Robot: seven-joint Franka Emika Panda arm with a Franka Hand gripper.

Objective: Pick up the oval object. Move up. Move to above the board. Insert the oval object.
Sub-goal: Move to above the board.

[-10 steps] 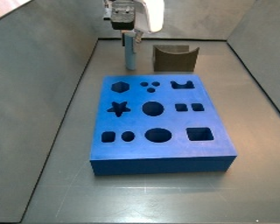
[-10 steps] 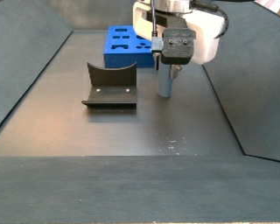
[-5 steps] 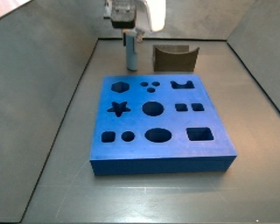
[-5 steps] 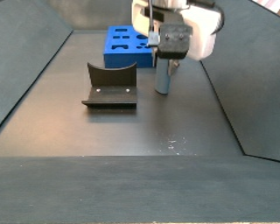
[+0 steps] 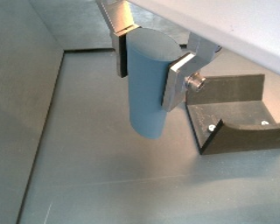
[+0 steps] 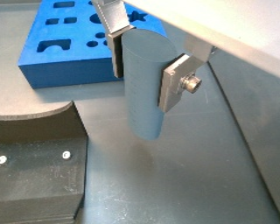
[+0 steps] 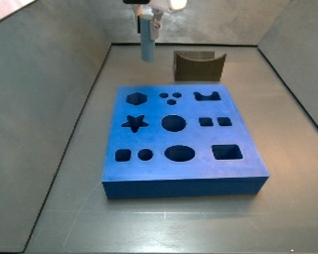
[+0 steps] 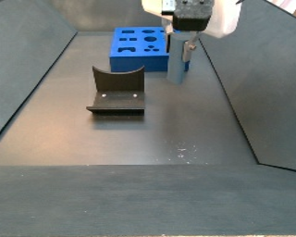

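Note:
The oval object, a tall light blue-grey peg, hangs upright between my gripper's silver fingers, clear of the floor. It also shows in a wrist view and in both side views. My gripper is shut on the peg near its top end, lifted above the far end of the floor. The bright blue board with shaped holes lies flat nearer the middle; it also shows in a side view and a wrist view.
The dark fixture stands beside the lifted peg, beyond the board's far edge. It shows in a side view and both wrist views. Grey walls enclose the floor on the sides.
The gripper has risen with the peg in its grip; the peg's lower end stood on the floor before and now hangs well above it.

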